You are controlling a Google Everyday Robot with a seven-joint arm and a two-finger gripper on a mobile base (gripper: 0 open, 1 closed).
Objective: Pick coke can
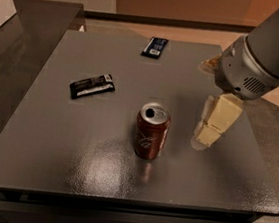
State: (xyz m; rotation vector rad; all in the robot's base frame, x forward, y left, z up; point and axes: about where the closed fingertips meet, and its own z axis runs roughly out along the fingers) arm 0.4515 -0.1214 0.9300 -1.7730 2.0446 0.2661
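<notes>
Coke can [152,131] stood upright on the desk [73,166] — tool [202,140] near the can, not touching; grip open and empty.

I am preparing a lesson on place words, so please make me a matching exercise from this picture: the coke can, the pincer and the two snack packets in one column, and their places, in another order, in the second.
Column one
1. coke can
2. pincer
3. near snack packet
4. far snack packet

Column two
A. right of the can, apart from it
B. flat, near the far edge of the table
C. upright, near the middle of the table
D. flat, left of the can and farther back

Pairs: 1-C, 2-A, 3-D, 4-B
</notes>
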